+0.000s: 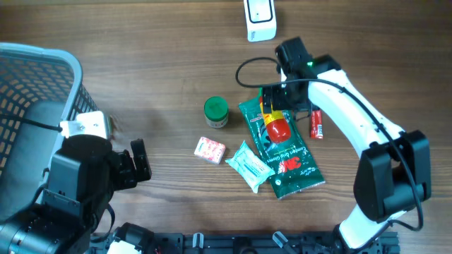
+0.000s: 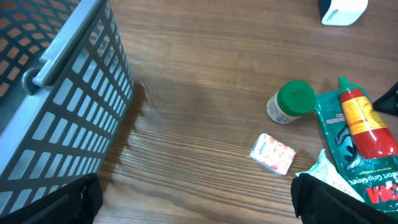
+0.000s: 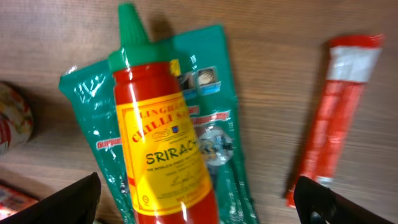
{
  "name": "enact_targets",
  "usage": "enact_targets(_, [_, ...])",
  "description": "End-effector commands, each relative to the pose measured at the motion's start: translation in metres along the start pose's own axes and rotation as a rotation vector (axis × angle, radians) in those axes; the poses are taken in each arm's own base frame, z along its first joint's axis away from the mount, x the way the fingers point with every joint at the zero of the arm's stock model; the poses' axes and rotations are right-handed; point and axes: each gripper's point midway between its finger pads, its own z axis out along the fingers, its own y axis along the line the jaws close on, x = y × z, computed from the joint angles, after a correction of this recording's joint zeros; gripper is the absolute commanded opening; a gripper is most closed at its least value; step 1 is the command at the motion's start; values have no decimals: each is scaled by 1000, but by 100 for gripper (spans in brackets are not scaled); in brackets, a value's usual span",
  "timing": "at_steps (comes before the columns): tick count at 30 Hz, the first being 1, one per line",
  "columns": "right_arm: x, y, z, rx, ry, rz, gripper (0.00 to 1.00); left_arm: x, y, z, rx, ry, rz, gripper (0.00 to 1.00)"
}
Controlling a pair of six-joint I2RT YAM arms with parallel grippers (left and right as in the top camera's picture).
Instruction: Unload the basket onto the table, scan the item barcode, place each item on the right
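Red plastic sriracha bottle [image 3: 165, 149], green-capped, lay on a green plastic packet [image 3: 214, 62], centre-right on the wooden counter [image 1: 141, 70]. Right gripper [image 3: 196, 186] hung above it, wide open and empty; closing might perhaps snag the packet too.

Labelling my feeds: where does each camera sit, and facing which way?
Overhead: above the table, looking down; left arm and right arm show.
Left wrist: on the left arm, facing basket and green-lidded jar; own fingertips at bottom corners.
Right wrist: close over the sriracha bottle; own fingertips at bottom corners.
Shared: all show the bottle on the green packet.
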Motion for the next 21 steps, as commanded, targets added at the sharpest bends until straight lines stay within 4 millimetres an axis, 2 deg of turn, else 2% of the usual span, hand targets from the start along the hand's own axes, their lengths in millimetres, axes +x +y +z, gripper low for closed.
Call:
enact_targets(1, [-2,-12,-14,129,-35,-19,100,0,-1,0,4,2,-13,100])
enact_targets(5, [7,12,-17,223,-63,-141,100,0,-1,0,4,2,-13,100])
enact_targets(7, [15,29,-12,265,-63,-233,99,0,-1,0,4,2,-13,100])
enact_targets(9, [21,32,-4,316,-57,-272,98,0,-1,0,4,2,-13,100])
enact_targets(12, [31,25,16,393,-12,-308,93,0,-1,0,4,2,-13,100])
enact_targets(16, [42,17,42,444,72,-332,78,0,-1,0,4,2,-13,100])
enact_targets(18, [47,14,50,459,108,-342,70,0,-1,0,4,2,-13,100])
enact_targets(19, [52,12,56,472,138,-350,59,0,-1,0,4,2,-13,100])
enact_targets(21, [56,10,59,479,158,-355,51,0,-1,0,4,2,-13,100])
